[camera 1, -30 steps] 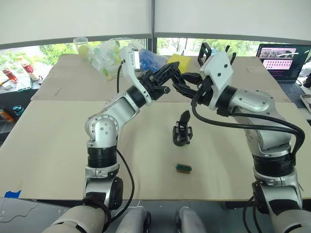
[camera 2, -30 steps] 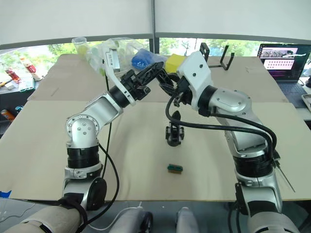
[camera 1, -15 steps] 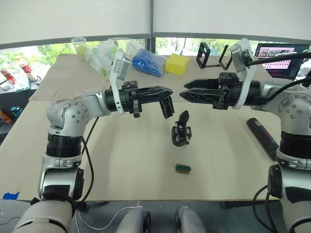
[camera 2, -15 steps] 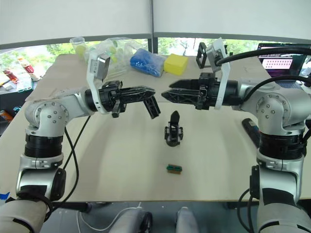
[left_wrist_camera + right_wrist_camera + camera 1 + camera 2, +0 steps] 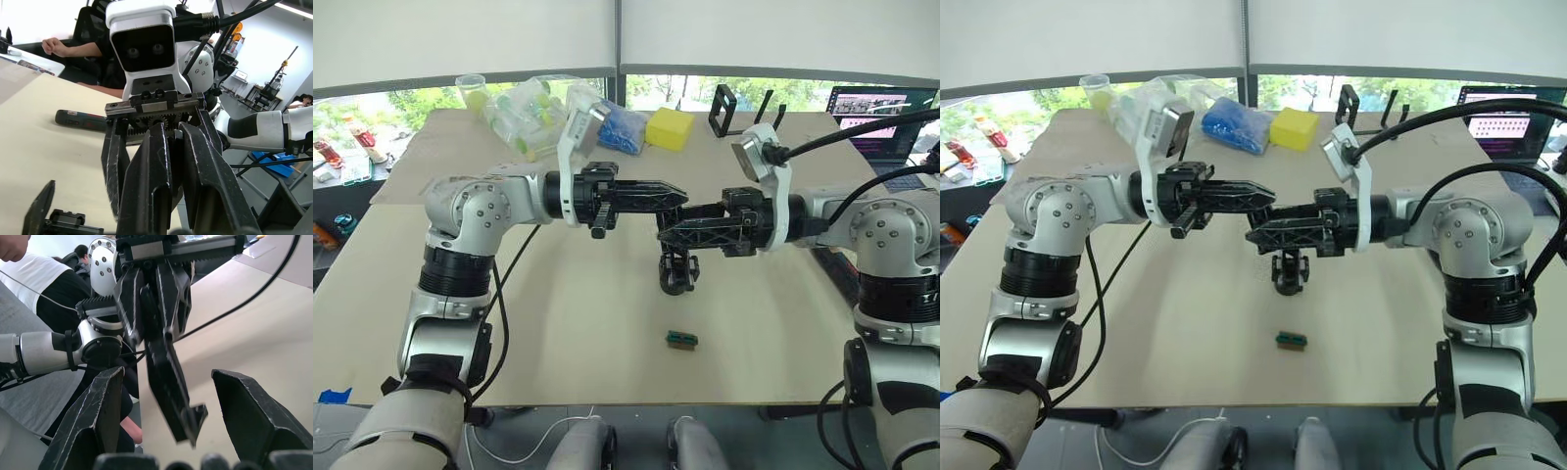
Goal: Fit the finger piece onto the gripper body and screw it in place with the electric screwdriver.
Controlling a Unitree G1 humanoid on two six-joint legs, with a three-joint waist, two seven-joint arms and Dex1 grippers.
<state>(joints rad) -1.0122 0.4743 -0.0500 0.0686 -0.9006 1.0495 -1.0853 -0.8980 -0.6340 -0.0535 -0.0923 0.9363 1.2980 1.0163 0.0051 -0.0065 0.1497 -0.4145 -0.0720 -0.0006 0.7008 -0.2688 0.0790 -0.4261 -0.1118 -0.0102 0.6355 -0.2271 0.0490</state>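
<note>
The left gripper (image 5: 677,197) and right gripper (image 5: 668,236) meet tip to tip in the air over the middle of the table (image 5: 558,313). The left gripper's fingers are pressed on the finger piece (image 5: 171,377), which hangs between the right gripper's spread fingers (image 5: 247,418). The gripper body (image 5: 677,271) stands on the table just below them, with a small green-and-black block (image 5: 682,339) nearer. The screwdriver (image 5: 80,120) lies on the table to the right, behind the right arm.
</note>
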